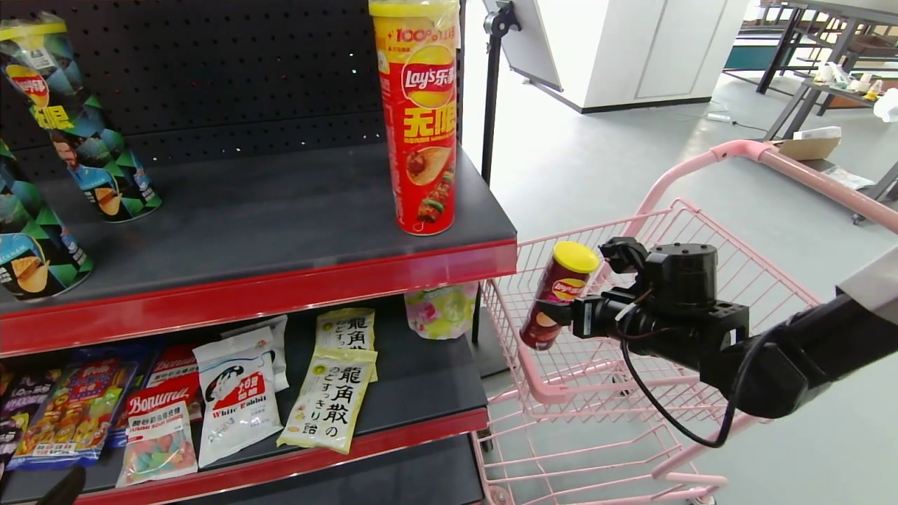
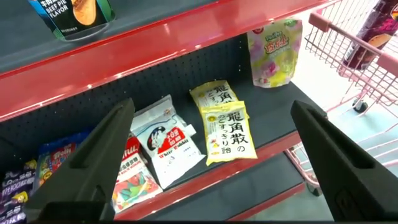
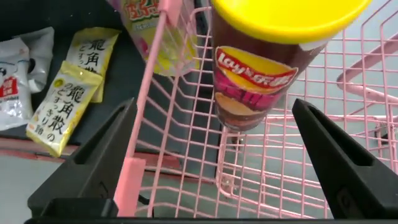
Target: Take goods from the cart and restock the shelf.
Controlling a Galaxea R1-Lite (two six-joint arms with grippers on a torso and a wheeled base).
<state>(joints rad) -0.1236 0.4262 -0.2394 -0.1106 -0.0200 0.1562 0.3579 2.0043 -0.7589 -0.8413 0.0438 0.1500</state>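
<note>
— Grey floor beside the shelf (image 1: 266,210): where is the chip can (image 1: 559,294)?
— Inside the pink cart (image 1: 586,226), tilted at the wall nearest the shelf. Right tool (image 3: 212,104) is wide, one finger on each side of the can, no contact visible.
— Label?
— Yellow lid, dark red wrap, chip picture.
— Left tool (image 2: 211,104)?
— Wide, holding nothing, facing the yellow packets (image 2: 227,127) on the lower level. A tall red can (image 1: 421,126) stands upright at the upper level's end nearest the cart.
</note>
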